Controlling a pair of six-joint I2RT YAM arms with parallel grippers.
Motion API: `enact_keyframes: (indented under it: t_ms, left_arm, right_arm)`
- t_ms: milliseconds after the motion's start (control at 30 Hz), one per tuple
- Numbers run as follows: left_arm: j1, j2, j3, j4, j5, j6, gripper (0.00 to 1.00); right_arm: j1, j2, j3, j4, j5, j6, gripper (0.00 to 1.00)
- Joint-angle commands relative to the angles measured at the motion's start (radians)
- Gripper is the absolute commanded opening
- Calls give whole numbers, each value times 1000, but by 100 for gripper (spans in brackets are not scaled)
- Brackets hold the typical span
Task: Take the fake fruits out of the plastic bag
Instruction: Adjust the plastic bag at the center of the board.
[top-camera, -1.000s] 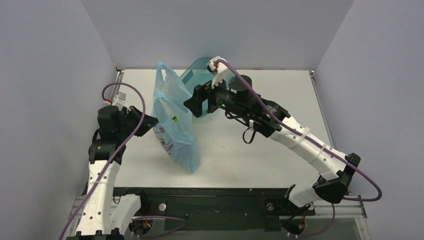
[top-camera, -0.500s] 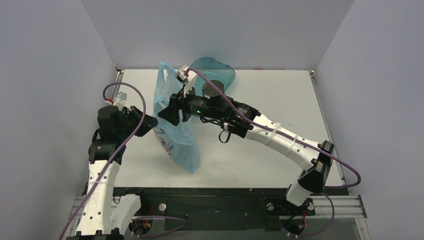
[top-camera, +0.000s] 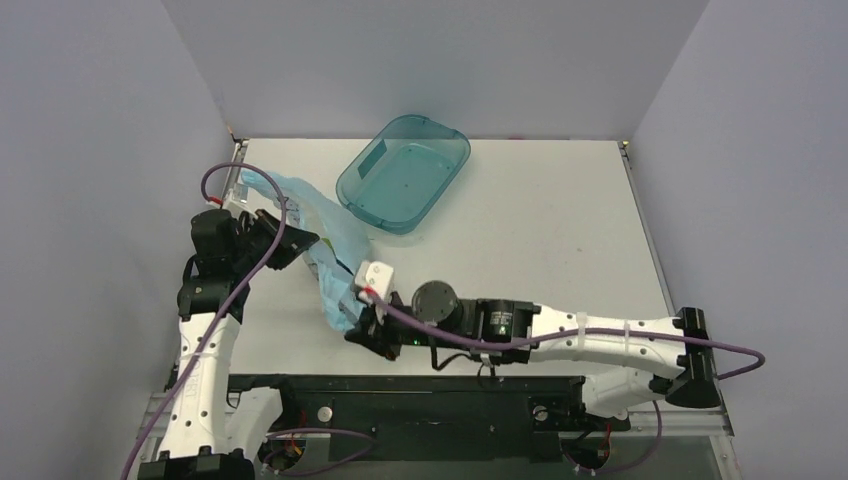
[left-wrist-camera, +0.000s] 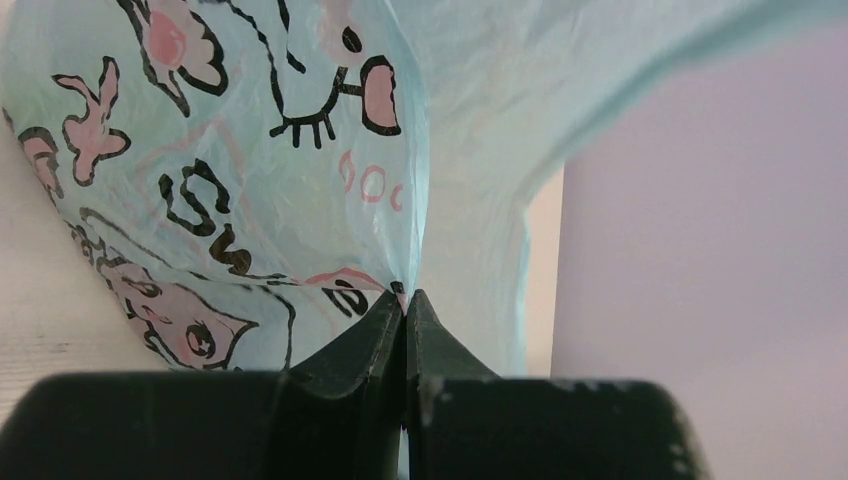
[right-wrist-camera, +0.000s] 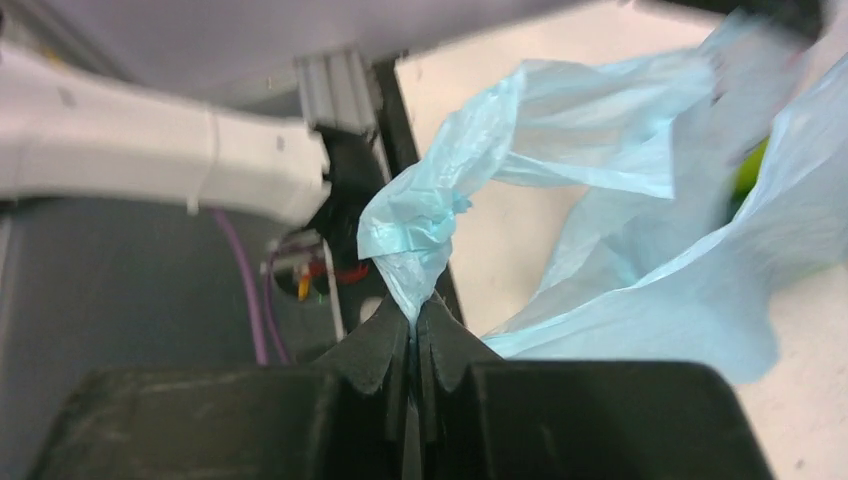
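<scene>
The light blue plastic bag (top-camera: 325, 240) with pink and dark cartoon print (left-wrist-camera: 250, 180) hangs above the table's left half, stretched between both grippers. My left gripper (top-camera: 305, 240) is shut on a fold of its printed side (left-wrist-camera: 405, 293). At the table's near edge my right gripper (top-camera: 352, 328) is shut on a bunched corner of the bag (right-wrist-camera: 415, 250). A blurred yellow-green patch (right-wrist-camera: 750, 165), seemingly one of the fake fruits, shows among the bag's folds. No other fruit shows; the top view shows just a green patch in the bag's opening.
A rigid teal transparent tub (top-camera: 405, 170) sits at the back centre of the table. The black rail (top-camera: 420, 385) runs just under my right gripper. A white arm link (right-wrist-camera: 150, 150) crosses the upper left of the right wrist view.
My right arm swung from the back beside the tub down to the near edge and shut on the bag's corner. The bag went from standing upright to hanging stretched. The left arm held still.
</scene>
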Motion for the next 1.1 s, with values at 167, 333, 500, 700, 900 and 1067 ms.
enact_keyframes:
  t_ms: [167,333,500,700,900,1067]
  left_arm:
    - [24,-92,-98,104,147,-10,0]
    - [23,-145,-121,-56,156,132,0]
    - [24,-240,-234,-2,303,184,0]
    - [24,-297,-314,135,436,131,0]
    - [24,-282,-255,-12,380,270,0]
    - [24,-296,-261,-19,362,267,0]
  right_arm:
    - [174,129,-403,278,483,9,0]
    - [163,144,-457,311,579,63,0]
    - [87,183,-473,331,500,131,8]
    - [101,171,-447,292,373,153,23]
    - [104,-26,-447,144,370,171,46]
    - [101,-184,-402,47,395,170,59]
